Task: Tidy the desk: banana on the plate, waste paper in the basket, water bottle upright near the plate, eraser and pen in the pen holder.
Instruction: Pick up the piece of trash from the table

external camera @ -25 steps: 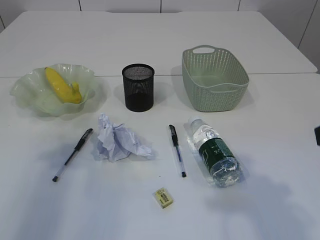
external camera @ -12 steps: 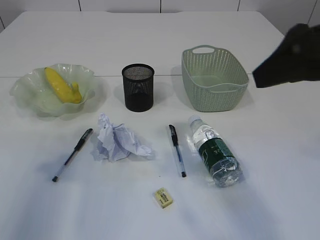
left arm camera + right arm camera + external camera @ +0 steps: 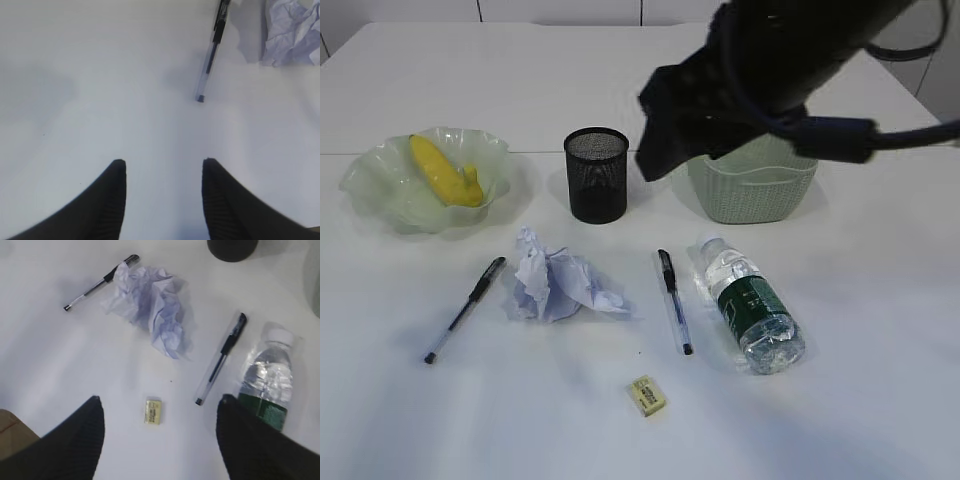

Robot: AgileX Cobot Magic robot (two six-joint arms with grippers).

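The banana (image 3: 445, 172) lies on the pale green wavy plate (image 3: 365, 178) at the left. Waste paper (image 3: 560, 285) sits crumpled mid-table between two pens (image 3: 465, 310) (image 3: 673, 300). The water bottle (image 3: 750, 305) lies on its side, right of the second pen. The yellow eraser (image 3: 647, 395) rests near the front edge. The black mesh pen holder (image 3: 597, 175) stands upright. My right arm (image 3: 770, 70) reaches in high over the basket (image 3: 750, 190). My right gripper (image 3: 160, 399) hangs open above the eraser (image 3: 152, 411), holding nothing. My left gripper (image 3: 164, 161) is open over bare table, short of the left pen (image 3: 212, 50).
The arm hides the basket's top rim and back wall. In the right wrist view the paper (image 3: 150, 305), both pens (image 3: 97, 285) (image 3: 220, 360) and the bottle (image 3: 267, 375) lie ahead of the jaws. A seam between two white tables runs behind the plate.
My right arm has swung in from the right edge to above the basket and toward the middle. Nothing on the table has moved.
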